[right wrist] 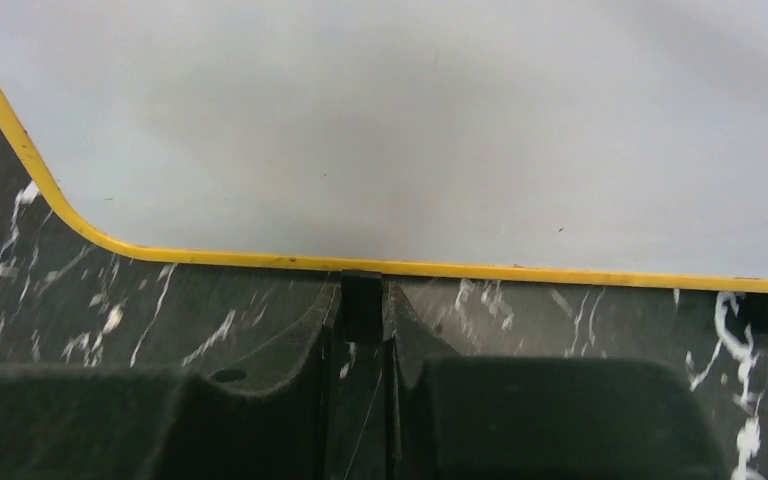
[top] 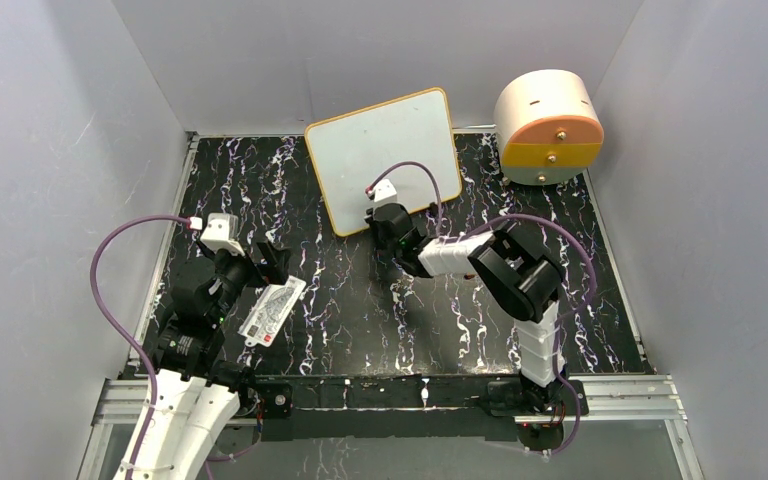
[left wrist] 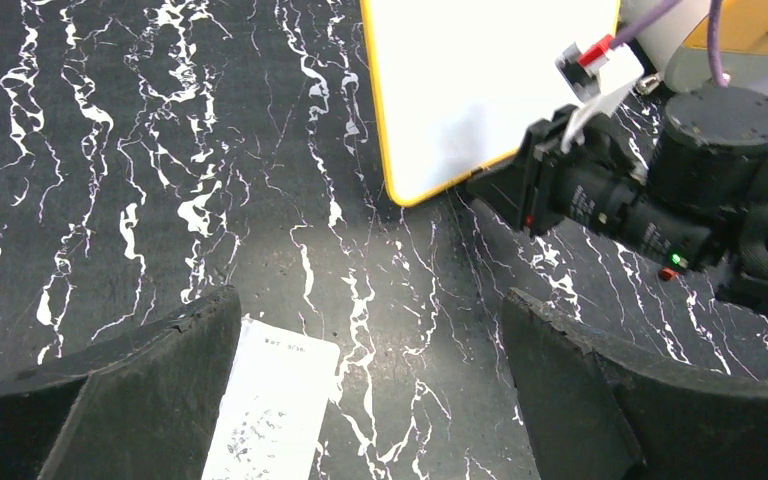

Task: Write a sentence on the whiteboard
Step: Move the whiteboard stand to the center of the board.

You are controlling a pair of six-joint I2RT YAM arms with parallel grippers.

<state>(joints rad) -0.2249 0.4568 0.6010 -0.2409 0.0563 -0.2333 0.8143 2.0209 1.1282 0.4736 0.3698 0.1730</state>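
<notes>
Over at the far middle of the bench, the right claw is right up against the near long edge of the whiteboard. The wrist view tells the story: its two fingers are pressed nearly together, pinching a small black foot that juts out from the orange-yellow frame. Tight little grip, with only that block between the pads. Across on the other side, the left claw is spread as wide as can be, holding nothing, hanging above the dark marbled surface. A white printed card lies just beside one of its fingers. Now the board itself: it sits toward the back wall, its long axis running left to right but skewed, the right end swung farther back than the left, white face turned up toward the top camera. Whether it lies flat or is propped up, I can't tell. Just off its far right corner sits a round white drum with an orange face.
</notes>
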